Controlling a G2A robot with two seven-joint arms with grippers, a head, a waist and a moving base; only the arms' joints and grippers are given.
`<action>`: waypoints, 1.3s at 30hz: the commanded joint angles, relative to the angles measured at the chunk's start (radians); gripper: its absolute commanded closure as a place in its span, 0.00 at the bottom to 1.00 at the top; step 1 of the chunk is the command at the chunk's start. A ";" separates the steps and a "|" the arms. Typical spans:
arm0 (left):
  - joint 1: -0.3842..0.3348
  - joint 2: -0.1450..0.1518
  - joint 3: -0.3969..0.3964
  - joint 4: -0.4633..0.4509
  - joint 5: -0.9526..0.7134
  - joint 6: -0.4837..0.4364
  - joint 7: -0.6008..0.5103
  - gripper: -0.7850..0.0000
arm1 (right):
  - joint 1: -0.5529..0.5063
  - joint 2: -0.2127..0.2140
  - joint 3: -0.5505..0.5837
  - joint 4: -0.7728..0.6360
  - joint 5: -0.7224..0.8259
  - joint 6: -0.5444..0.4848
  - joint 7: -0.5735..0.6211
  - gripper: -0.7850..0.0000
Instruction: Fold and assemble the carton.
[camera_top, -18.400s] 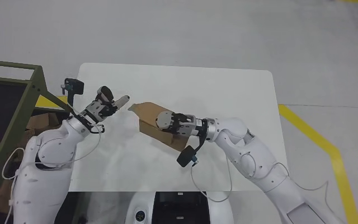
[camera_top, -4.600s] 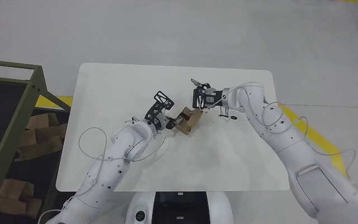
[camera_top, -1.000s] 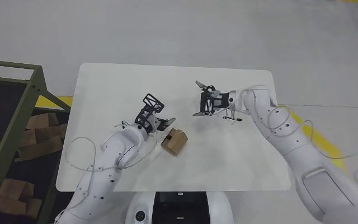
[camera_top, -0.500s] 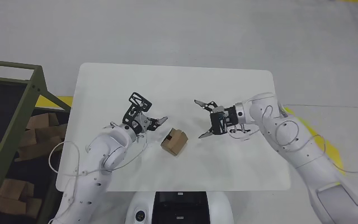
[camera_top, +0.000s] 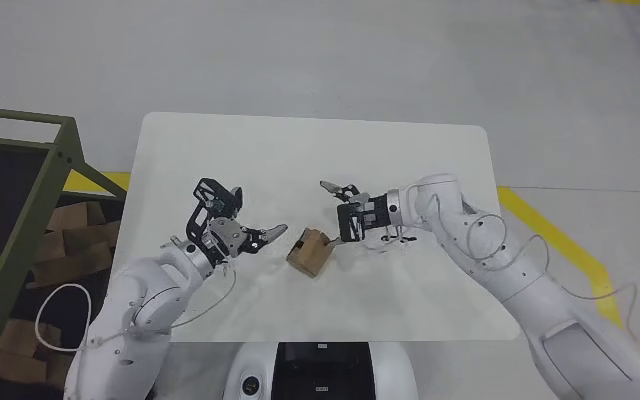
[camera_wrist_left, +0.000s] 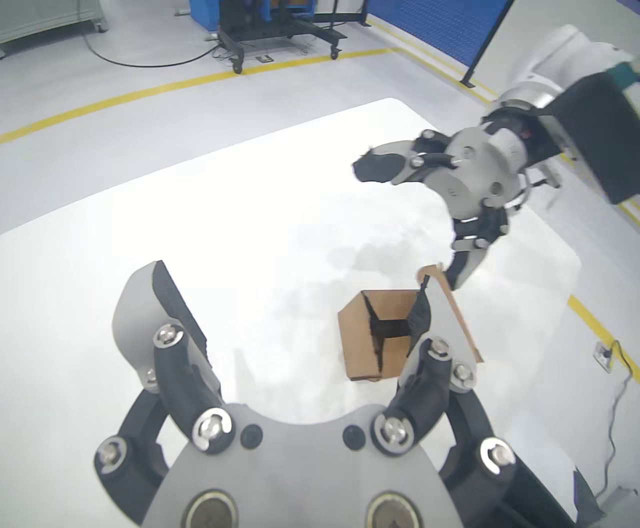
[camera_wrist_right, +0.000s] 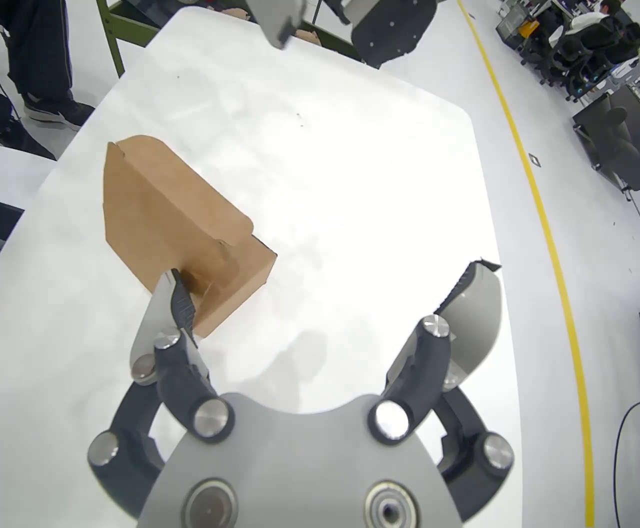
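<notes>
White counter (camera_top: 420, 160), grey floor around it. Far left: green rack (camera_top: 62, 150) with cardboard scraps (camera_top: 75, 255) under it. Left pincer (camera_wrist_left: 291, 287) is spread and empty, hanging just left of the carton (camera_top: 308, 252), probably parked there to brace it. Carton sits near the counter's front middle, body squared up, one flap (camera_wrist_left: 460, 325) raised and not tucked. Right pincer (camera_wrist_right: 327, 275) is spread too, one finger (camera_wrist_right: 167, 305) at the carton's right side by the flap. It looks to be touching, likely set to push the flap shut.

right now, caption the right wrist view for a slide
Open right gripper with one fingertip at the lid flap of the brown carton on the white table.
</notes>
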 joint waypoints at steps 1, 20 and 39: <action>-0.010 0.003 0.003 0.016 -0.022 -0.035 -0.026 0.00 | 0.001 -0.006 -0.008 0.003 0.003 0.009 0.032 0.00; -0.028 0.011 0.000 0.051 -0.022 -0.038 -0.039 0.00 | -0.013 -0.041 -0.002 0.044 0.199 -0.022 0.069 0.00; 0.115 0.027 -0.096 0.106 -0.045 -0.110 -0.023 0.00 | -0.052 -0.040 0.040 0.009 0.239 0.008 0.149 0.00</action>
